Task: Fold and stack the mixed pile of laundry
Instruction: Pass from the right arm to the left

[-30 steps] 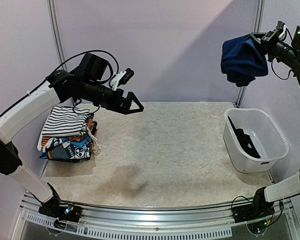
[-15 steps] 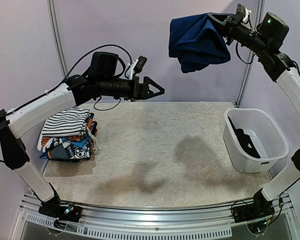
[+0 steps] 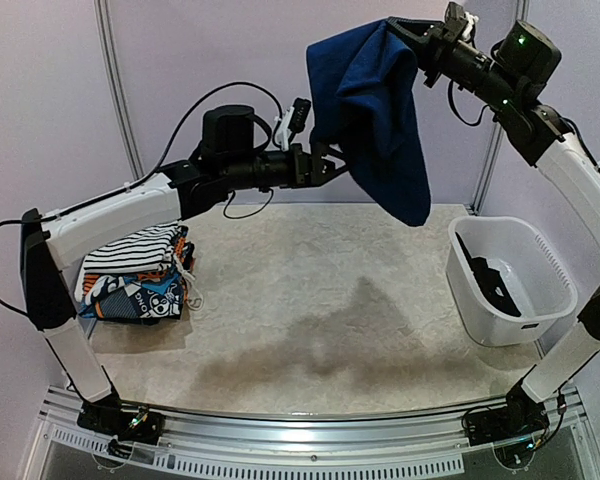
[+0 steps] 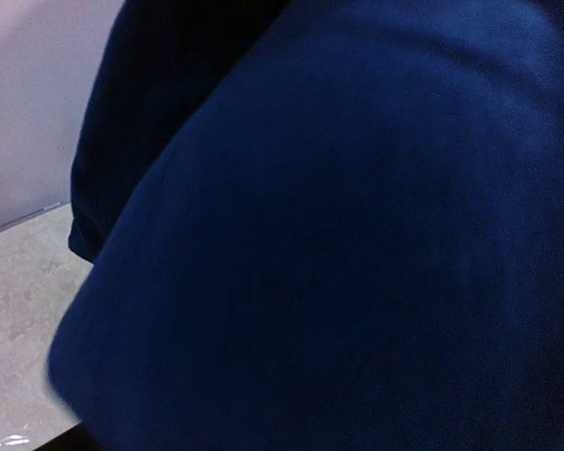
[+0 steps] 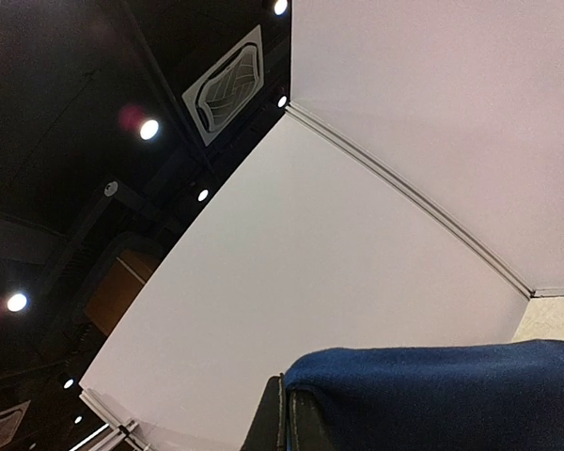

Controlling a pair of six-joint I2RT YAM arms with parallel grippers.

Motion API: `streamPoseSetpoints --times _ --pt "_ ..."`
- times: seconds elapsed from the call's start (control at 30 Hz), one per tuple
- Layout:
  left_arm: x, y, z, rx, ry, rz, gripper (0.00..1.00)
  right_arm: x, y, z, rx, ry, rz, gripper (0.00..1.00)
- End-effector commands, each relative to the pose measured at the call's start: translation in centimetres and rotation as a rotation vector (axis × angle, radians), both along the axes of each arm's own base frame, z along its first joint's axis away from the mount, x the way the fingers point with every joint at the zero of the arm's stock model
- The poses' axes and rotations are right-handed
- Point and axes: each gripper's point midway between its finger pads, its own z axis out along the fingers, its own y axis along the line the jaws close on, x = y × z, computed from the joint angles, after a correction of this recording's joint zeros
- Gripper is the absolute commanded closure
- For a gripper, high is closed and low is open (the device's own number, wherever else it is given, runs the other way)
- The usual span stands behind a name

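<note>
Navy cloth (image 3: 375, 110): hangs high, far centre, top pinched in right gripper (image 3: 398, 30). Soft, light, limp; probably best taken at left edge. Left gripper (image 3: 326, 167) there; open.

navy blue garment (image 3: 375, 110) plain; black-and-white striped garment (image 3: 130, 250); blue cartoon-print garment (image 3: 140, 298) with orange bits; white tub (image 3: 525, 325); black garment (image 3: 488, 280) plain; table (image 3: 310, 260) beige, marbled
</note>
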Motion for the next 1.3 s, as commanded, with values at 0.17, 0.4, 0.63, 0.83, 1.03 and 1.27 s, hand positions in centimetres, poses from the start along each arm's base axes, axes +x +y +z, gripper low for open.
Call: streamPoseSetpoints --times 0.17,0.4,0.63,0.83,1.03,1.27 --pt "0.8 -2.8 -2.2 -0.044 -0.057 0.014 0.16 -1.5 0.0 3.0 0.104 -0.047 0.015 1.0" --pt "0.5 -3.5 -4.0 -0.062 -0.023 -0.015 0.23 -1.5 0.2 3.2 0.109 -0.039 0.017 1.0" --pt "-0.3 -4.3 -3.7 -0.13 -0.001 -0.082 0.18 -1.6 0.0 3.4 0.116 -0.041 0.006 1.0" --pt "-0.6 -4.4 -6.4 -0.106 0.046 -0.101 0.08 -2.1 -0.3 4.4 0.134 -0.058 -0.001 1.0" --pt "-1.3 -6.0 -7.2 -0.201 0.136 -0.182 0.08 -2.2 -0.1 4.4 0.14 -0.06 -0.007 1.0" --pt "-1.6 -7.7 -5.0 -0.317 0.147 -0.223 0.08 -2.4 1.6 4.1 0.158 -0.062 0.019 1.0"
